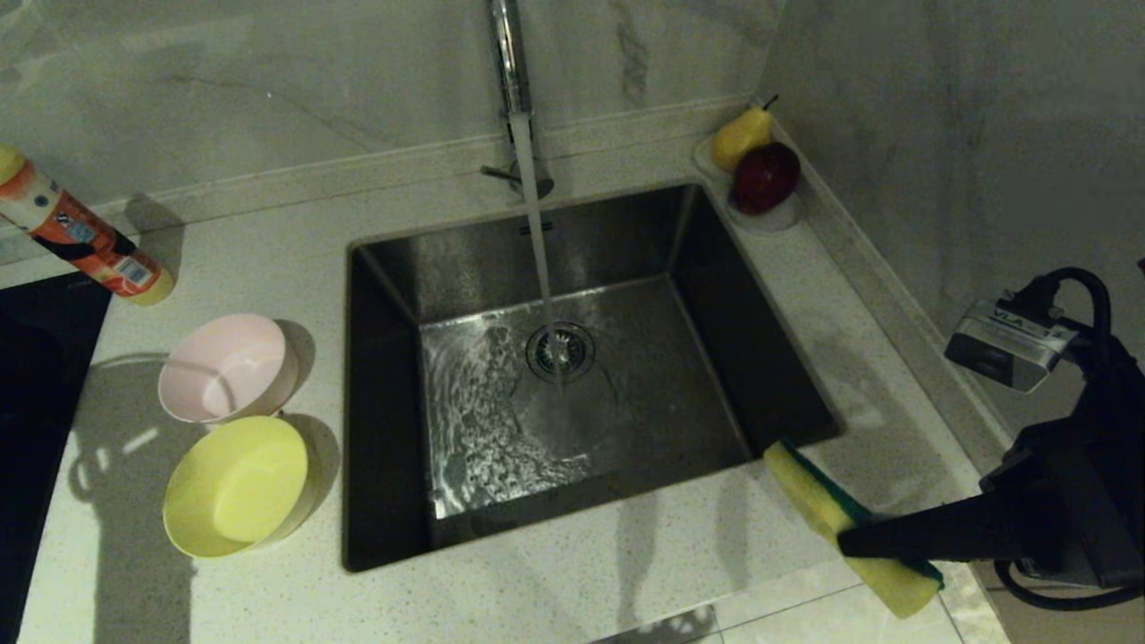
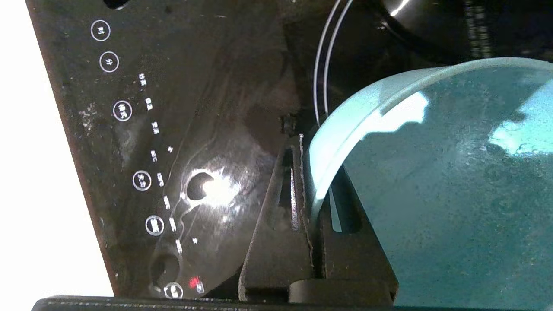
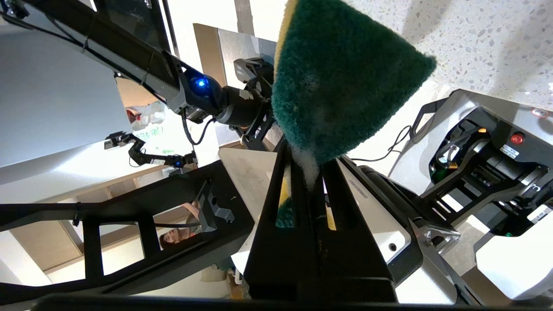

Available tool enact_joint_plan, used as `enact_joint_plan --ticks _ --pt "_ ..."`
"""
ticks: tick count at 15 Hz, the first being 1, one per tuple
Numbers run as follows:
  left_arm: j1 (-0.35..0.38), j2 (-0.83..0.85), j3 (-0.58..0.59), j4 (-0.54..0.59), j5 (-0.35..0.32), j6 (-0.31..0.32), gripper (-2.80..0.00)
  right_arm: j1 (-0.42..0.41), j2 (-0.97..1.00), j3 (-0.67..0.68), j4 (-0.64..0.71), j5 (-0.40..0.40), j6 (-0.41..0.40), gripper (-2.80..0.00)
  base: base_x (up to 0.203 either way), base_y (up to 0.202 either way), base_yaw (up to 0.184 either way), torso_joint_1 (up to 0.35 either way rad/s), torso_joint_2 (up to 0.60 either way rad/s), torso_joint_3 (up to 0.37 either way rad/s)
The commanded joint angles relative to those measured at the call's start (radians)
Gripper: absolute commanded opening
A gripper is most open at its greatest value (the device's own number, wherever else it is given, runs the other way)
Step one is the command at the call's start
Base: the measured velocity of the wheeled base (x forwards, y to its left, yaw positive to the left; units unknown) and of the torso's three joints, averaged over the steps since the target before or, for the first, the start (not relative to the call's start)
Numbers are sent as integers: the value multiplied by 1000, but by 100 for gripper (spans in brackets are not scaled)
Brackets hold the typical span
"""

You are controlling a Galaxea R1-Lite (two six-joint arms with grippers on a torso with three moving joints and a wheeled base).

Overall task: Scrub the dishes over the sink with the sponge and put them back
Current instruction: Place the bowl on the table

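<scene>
The pale pink bowl (image 1: 228, 367) and the yellow bowl (image 1: 240, 485) stand upright on the counter left of the sink (image 1: 760, 358). Water runs from the chrome tap (image 1: 510, 63) onto the drain (image 1: 560, 351). My right gripper (image 1: 850, 539) hovers by the sink's front right corner, shut on the sponge (image 1: 818, 501), whose green face (image 3: 341, 77) fills the right wrist view above the gripper (image 3: 309, 162). Out of the head view, my left gripper (image 2: 315, 181) is shut on the rim of the light blue bowl (image 2: 432, 181), held above a black hob (image 2: 194, 108).
An orange-and-white bottle (image 1: 80, 237) stands at the back left beside the hob (image 1: 36, 376). A clear dish with a pear and a red apple (image 1: 756, 165) sits at the sink's back right corner. A marble wall rises close on the right.
</scene>
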Motion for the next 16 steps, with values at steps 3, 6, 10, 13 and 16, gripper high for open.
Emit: enact_joint_plan --ticks 3,6,10,13,16 --pt "3 23 -6 4 -1 -4 -280 0 -8 2 2 3 2 -280 0 0 0 0 0 0" --pt "3 26 -21 24 -1 -2 0 -1 -14 2 4 3 2 -280 0 0 0 0 0 0" --pt "4 11 -49 48 -27 -5 0 -1 -19 3 4 3 2 -280 0 0 0 0 0 0" --pt "5 -79 -82 101 -94 -13 0 -1 -26 5 7 3 2 -280 0 0 0 0 0 0" --pt "4 -196 -153 182 -151 -17 0 -1 -29 5 10 3 2 -280 0 0 0 0 0 0"
